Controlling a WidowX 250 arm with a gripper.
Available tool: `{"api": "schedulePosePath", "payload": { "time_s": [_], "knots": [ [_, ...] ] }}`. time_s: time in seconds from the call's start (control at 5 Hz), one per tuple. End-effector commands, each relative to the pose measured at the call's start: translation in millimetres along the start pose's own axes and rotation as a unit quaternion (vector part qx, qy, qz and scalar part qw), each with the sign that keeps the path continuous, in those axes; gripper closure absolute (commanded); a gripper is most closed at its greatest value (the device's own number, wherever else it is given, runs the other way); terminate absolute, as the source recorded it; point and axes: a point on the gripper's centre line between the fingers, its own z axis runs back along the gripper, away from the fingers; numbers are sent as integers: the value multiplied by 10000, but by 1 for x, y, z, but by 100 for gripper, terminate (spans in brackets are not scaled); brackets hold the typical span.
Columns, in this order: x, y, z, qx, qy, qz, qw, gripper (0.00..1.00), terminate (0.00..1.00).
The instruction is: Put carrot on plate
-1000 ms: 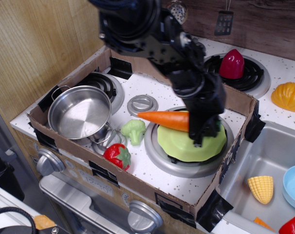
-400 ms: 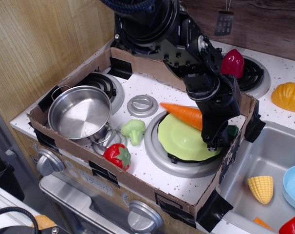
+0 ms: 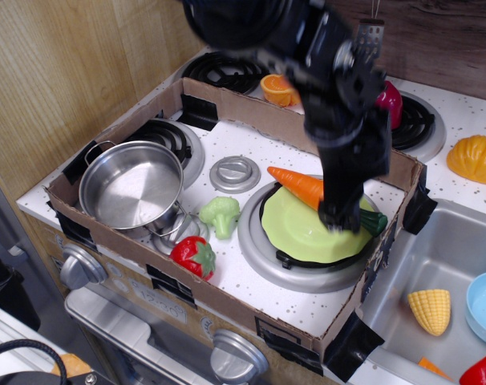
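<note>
The orange carrot (image 3: 297, 184) lies slantwise over the lime-green plate (image 3: 303, 233), which sits on the front right burner inside the cardboard tray. Its pointed tip reaches past the plate's upper left rim. Its dark green stem cap (image 3: 374, 221) is at the plate's right edge. My black gripper (image 3: 337, 216) comes down from above and is open around the carrot's thick middle, low over the plate. The fingers hide that part of the carrot, so I cannot tell whether the carrot rests on the plate.
A steel pot (image 3: 131, 184) stands at the tray's left, with a green broccoli (image 3: 220, 214) and red strawberry (image 3: 194, 257) in front. A grey lid (image 3: 234, 172) lies behind. The cardboard wall (image 3: 387, 241) is close on the right. A sink (image 3: 435, 281) holds corn (image 3: 430, 310) and a blue bowl (image 3: 485, 308).
The gripper has opened and risen a little over the plate. The arm's upper part has swung right and back.
</note>
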Motion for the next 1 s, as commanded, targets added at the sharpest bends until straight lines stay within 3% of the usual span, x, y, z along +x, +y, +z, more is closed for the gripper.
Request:
{"api": "schedulePosePath", "payload": {
  "time_s": [0.0,0.2,0.8],
  "knots": [
    [5,19,63,369,498,-72,9981,0,0],
    [8,14,76,421,547,56,9976,0,0],
    [8,14,76,421,547,56,9976,0,0]
  ]
}}
